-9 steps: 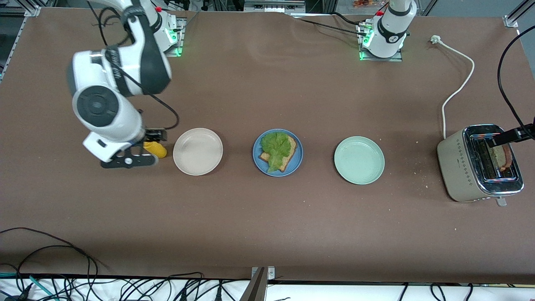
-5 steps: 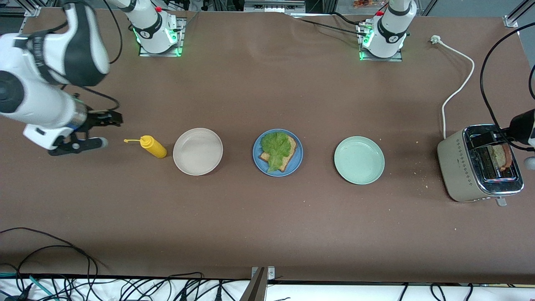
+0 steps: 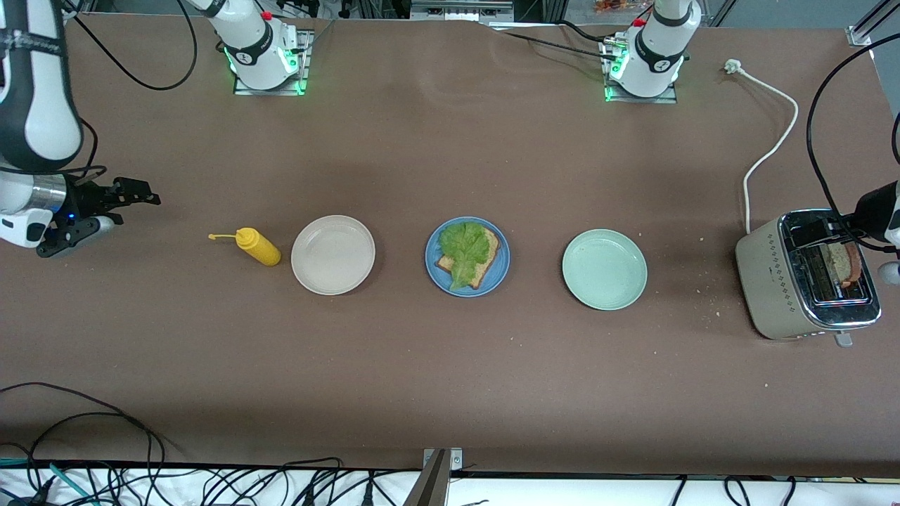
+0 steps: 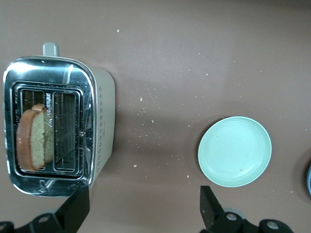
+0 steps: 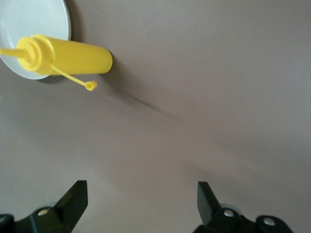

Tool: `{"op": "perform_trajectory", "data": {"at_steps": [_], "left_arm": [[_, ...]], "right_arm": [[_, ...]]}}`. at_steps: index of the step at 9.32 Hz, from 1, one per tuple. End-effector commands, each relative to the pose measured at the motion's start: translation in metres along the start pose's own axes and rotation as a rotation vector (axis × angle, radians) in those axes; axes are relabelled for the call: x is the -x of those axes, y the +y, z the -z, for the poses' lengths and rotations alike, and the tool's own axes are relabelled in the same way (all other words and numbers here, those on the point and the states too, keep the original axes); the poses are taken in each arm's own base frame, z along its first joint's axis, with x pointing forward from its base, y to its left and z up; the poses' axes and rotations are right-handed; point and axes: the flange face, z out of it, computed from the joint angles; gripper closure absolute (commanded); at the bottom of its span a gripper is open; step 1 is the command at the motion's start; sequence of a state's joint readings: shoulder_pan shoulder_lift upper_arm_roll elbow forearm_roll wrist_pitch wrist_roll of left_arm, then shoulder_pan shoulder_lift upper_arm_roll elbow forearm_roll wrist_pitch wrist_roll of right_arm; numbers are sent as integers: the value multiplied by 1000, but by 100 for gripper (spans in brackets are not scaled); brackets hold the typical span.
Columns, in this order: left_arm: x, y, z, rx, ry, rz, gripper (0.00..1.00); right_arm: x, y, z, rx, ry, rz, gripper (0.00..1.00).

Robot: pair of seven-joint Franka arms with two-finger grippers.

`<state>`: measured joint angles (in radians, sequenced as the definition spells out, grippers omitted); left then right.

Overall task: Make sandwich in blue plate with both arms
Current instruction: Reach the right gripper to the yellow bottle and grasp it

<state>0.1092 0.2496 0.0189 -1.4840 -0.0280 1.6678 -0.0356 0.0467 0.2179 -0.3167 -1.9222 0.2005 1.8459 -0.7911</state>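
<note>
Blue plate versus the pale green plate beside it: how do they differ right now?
The blue plate carries a slice of brown bread topped with a lettuce leaf; the pale green plate holds nothing. The blue plate sits midway along the table, the green one toward the left arm's end, nearer the toaster. Both are round, shallow, rimmed and flat on the table.

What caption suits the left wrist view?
Open left gripper above toaster holding one bread slice, pale green plate nearby.
</note>
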Motion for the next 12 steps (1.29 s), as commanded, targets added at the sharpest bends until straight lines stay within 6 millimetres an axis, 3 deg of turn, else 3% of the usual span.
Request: {"op": "perform_trajectory", "data": {"at_steps": [1,4,7,9,12], "left_arm": [[4,8,10,-41,7,-16,0],[4,-2,11,-43,7,-7,0],[7,3,15,-41,4,-5,0],[8,2,12,-43,-5,-5,0],[10,0,9,-44,-26,-9,0]], "right_arm": [[8,34,-56,-196,136,173,0],[9,67,-131,-349,345,445,0],[-10,59,-180,-412,560,671,0],[-21,47,-197,-439,754,850,0],[-31,30,-236,-531,961,906,0]]}}
